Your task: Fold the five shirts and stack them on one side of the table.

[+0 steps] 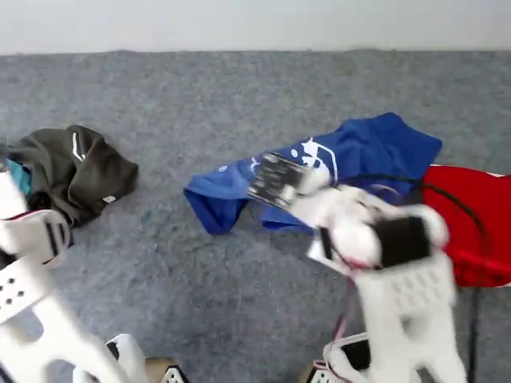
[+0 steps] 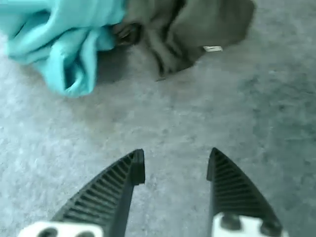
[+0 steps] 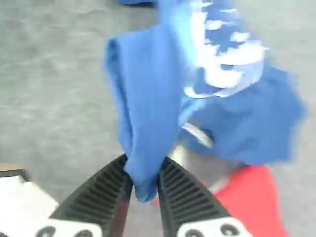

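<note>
- The blue shirt (image 1: 351, 159) (image 3: 148, 94) lies crumpled right of centre on the surface (image 1: 200, 96), with its white print facing up.
- One fold of the blue shirt is raised and pinched in the right gripper (image 3: 145, 163).
- The right gripper's fingers (image 3: 106, 195) stand narrow, clamped on that fold of blue cloth from both sides.
- The right arm (image 1: 391, 255) reaches in from the near edge, over the near side of the blue shirt.
- The red shirt (image 1: 471, 215) (image 3: 247, 202) lies flat at the right edge, just beside the blue shirt. Whether the two overlap cannot be told.
- The olive shirt (image 1: 76, 167) (image 2: 197, 29) lies bunched at the left side, well apart from the blue shirt.
- The teal shirt (image 1: 20, 177) (image 2: 64, 39) lies bunched at the far left edge, touching the olive shirt.
- The left gripper (image 2: 177, 153) hangs above bare surface near the teal and olive shirts.
- Its fingers (image 2: 116, 182) stand wide apart and hold nothing.
</note>
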You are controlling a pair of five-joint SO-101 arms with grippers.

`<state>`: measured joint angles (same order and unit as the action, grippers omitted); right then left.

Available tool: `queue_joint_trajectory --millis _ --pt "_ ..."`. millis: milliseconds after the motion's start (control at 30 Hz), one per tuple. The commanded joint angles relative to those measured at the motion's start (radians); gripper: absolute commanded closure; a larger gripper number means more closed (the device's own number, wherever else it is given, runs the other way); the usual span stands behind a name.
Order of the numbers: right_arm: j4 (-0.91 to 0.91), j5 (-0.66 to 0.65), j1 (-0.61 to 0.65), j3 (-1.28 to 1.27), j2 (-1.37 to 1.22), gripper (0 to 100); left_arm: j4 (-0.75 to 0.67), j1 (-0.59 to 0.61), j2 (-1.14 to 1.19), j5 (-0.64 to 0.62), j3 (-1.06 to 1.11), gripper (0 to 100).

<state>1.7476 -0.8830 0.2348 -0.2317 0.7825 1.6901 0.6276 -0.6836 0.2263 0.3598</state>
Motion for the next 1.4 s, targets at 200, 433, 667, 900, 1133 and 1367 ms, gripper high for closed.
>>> queue_joint_trajectory --millis 200,433,667,900,1133,1367 --pt "-0.065 -0.265 -0.470 0.046 0.315 98.8 -0.003 -0.384 -0.009 0.002 -0.035 79" --pt "-0.127 -0.397 -0.682 -0.164 0.464 98.8 -0.149 -0.620 -0.008 -0.051 0.107 79" --pt "-0.186 -0.425 -0.776 -0.341 0.581 98.8 -0.279 -0.773 -0.003 -0.061 0.274 79" --pt "-0.183 -0.425 -0.776 -0.402 0.622 98.8 -0.319 -0.798 0.239 -0.055 0.193 78" --pt "-0.189 -0.428 -0.774 -0.402 0.616 98.8 -0.180 -0.947 0.549 -0.025 -0.045 74" --pt "-0.189 -0.428 -0.774 -0.402 0.616 98.8 -0.187 -1.030 0.758 -0.025 -0.145 74"
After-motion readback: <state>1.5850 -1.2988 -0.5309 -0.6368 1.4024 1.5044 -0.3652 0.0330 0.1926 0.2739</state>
